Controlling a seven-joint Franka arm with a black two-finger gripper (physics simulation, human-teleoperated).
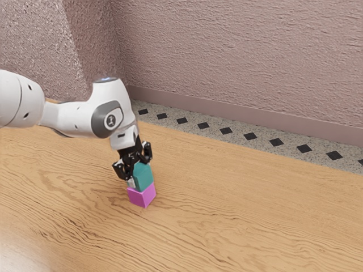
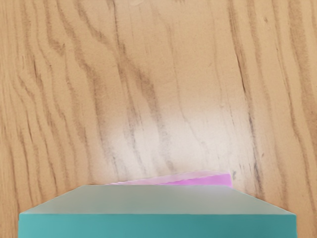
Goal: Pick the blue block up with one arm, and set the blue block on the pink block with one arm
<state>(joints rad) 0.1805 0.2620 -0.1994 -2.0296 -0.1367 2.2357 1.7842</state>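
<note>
A black two-finger end effector (image 1: 136,167) points down at the worktop (image 1: 255,215), its fingers set wide apart and closed on the upper part of the blue block (image 1: 145,177) from two sides. The blue block (its colour leans toward teal) sits directly on top of the pink block (image 1: 142,196), the two touching and forming a short stack. The blue block looks turned slightly relative to the pink one, so their edges do not line up exactly. The pink block rests flat on the worktop. In the wrist view the blue block (image 2: 158,218) appears large and close beneath the hand, with a thin band of the pink block (image 2: 198,179) showing just past its far edge, and pale wood grain of the worktop (image 2: 158,74) beyond that. Above the end effector, the white and grey arm (image 1: 68,116) comes in from the exterior view's left and bends down at the wrist. Beyond the worktop's far edge lies a strip of speckled floor (image 1: 193,116) dotted with black diamond tiles, then a mauve baseboard (image 1: 238,110), and above it a rough pinkish wall (image 1: 238,51) that meets a second wall in a corner at the exterior view's upper left.
</note>
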